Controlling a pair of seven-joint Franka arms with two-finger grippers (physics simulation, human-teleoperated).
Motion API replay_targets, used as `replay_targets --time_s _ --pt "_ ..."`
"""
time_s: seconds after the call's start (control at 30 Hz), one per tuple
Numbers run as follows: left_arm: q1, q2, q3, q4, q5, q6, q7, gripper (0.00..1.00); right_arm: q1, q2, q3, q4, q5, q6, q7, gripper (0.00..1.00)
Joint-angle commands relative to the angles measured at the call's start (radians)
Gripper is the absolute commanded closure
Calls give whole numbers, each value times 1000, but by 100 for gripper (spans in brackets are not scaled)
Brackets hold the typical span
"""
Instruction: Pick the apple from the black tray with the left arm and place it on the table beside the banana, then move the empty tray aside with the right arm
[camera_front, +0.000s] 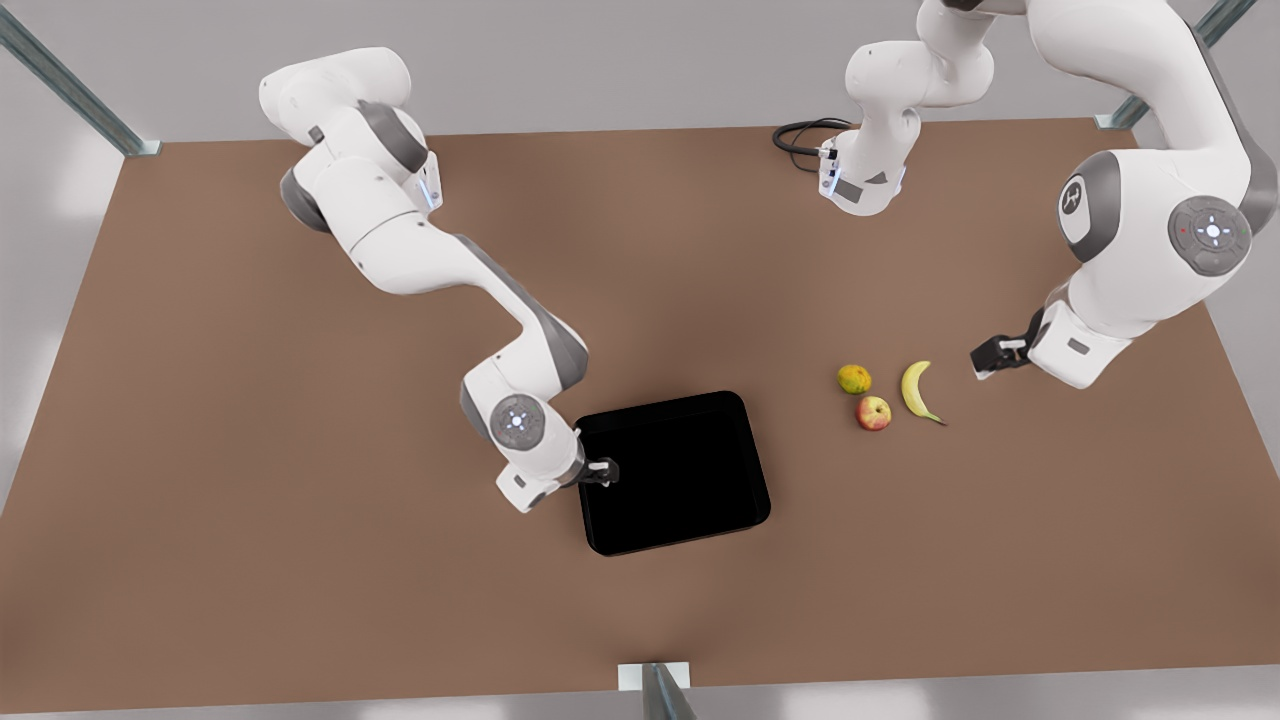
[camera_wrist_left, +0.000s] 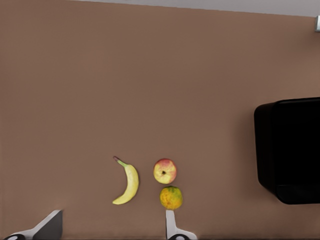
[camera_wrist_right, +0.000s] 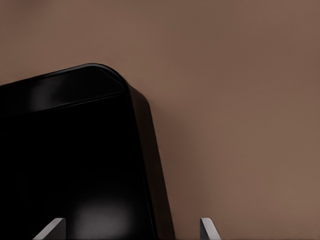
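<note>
The apple (camera_front: 873, 412) (camera_wrist_left: 164, 171) rests on the table (camera_front: 300, 520) between the banana (camera_front: 917, 391) (camera_wrist_left: 128, 182) and the black tray (camera_front: 662, 404) (camera_wrist_left: 262, 145), close beside the banana. The tray holds nothing. My left gripper (camera_front: 990, 357) (camera_wrist_left: 110, 230) hovers open and empty at the front view's right, just past the banana. My right gripper (camera_front: 603, 470) (camera_wrist_right: 129, 232) is open at the tray's edge on the front view's left, with its fingers (camera_wrist_right: 207, 227) on either side of the rim (camera_wrist_right: 147, 150).
A duller yellow-green fruit (camera_front: 853, 379) (camera_wrist_left: 171, 197) lies right behind the apple. A black cable loop (camera_front: 800, 140) lies at the far arm base. Metal frame posts (camera_front: 70, 85) stand at the table's corners, and a bracket (camera_front: 655, 678) at the near edge.
</note>
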Motion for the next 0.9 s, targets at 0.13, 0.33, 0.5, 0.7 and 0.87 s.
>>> replay_targets --time_s 0.13,0.33,0.5,0.7,0.87 --pt "0 0 0 1 -1 -40 207 0 -1 42 -1 -4 1 37 -195 1" --pt "0 0 0 1 -1 -40 207 0 5 94 1 -4 -1 50 -270 3" --pt "0 -3 0 1 -1 -41 207 0 3 99 9 4 2 55 -258 53" --pt "0 -5 0 1 -1 -46 207 0 0 96 19 4 2 54 -261 87" --pt "0 -3 0 1 -1 -44 207 0 -20 73 45 5 2 50 -264 93"
